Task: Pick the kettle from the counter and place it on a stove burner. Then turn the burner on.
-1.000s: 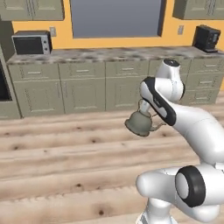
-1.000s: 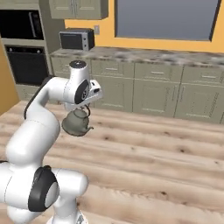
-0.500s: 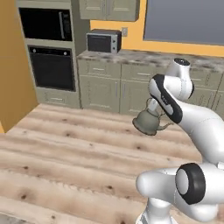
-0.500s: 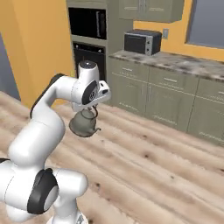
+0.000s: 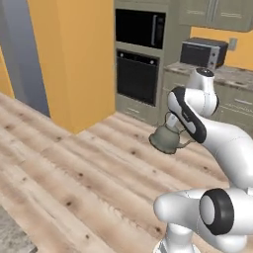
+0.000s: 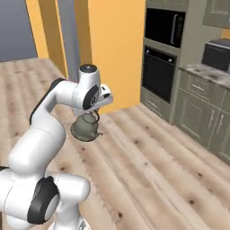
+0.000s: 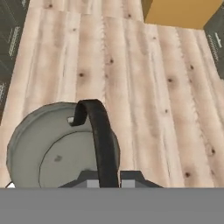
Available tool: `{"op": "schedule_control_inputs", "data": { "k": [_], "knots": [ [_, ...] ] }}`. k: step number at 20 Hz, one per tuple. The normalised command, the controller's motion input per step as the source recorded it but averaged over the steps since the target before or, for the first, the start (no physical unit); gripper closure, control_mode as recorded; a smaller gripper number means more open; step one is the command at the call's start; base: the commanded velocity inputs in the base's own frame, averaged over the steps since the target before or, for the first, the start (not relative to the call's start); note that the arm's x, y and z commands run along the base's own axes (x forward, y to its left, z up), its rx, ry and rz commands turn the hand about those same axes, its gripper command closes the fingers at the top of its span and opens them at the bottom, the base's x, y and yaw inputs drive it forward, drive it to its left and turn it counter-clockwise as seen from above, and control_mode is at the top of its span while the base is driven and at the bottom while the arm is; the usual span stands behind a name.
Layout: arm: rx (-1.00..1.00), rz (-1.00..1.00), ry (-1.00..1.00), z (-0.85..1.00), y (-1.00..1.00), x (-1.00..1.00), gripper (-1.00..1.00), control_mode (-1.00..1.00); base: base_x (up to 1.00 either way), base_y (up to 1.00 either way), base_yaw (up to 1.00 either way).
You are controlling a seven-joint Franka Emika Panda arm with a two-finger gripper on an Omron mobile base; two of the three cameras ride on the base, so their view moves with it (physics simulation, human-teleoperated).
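Observation:
The small grey-green kettle (image 5: 165,140) hangs in the air over the wooden floor, spout toward the right in both base views. My gripper (image 5: 171,121) is shut on its thin arched handle from above. From the right base view the kettle (image 6: 85,128) hangs just below the gripper (image 6: 95,116). In the hand view the dark handle runs up between the fingers of the gripper (image 7: 108,179), with the kettle's round lid (image 7: 57,146) below it. The mottled counter (image 5: 232,74) lies far back on the right. The stove burner is out of view.
An orange wall block (image 5: 74,59) stands at the left. Beside it is a tall unit with a built-in oven (image 5: 138,74). A microwave (image 5: 202,52) sits on the counter. Olive cabinet fronts (image 6: 197,117) line the right. Plank floor (image 5: 74,168) spreads in front.
The whole picture has shifted, so the base has turned: oven and orange wall have slid into view and the counter has moved off to the right. The kettle stays hanging in the shut gripper.

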Motion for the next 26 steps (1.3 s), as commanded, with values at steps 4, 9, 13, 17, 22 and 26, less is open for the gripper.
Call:
{"op": "schedule_control_inputs", "data": {
  "k": [4,9,13,17,22,26],
  "knots": [
    [0.00,0.00,0.00,0.00,0.00,0.00,1.00,1.00,0.92,-0.37,0.60],
    [0.00,0.00,0.00,0.00,0.00,0.00,1.00,1.00,1.00,-0.12,0.28],
    [0.00,0.00,0.00,0.00,0.00,0.00,1.00,1.00,1.00,0.13,0.12],
    [0.00,0.00,0.00,0.00,0.00,0.00,1.00,1.00,1.00,0.39,0.05],
    [0.00,0.00,0.00,0.00,0.00,0.00,1.00,1.00,1.00,0.47,0.07],
    [0.00,0.00,0.00,0.00,0.00,0.00,1.00,1.00,1.00,0.48,0.07]
  ]
}}
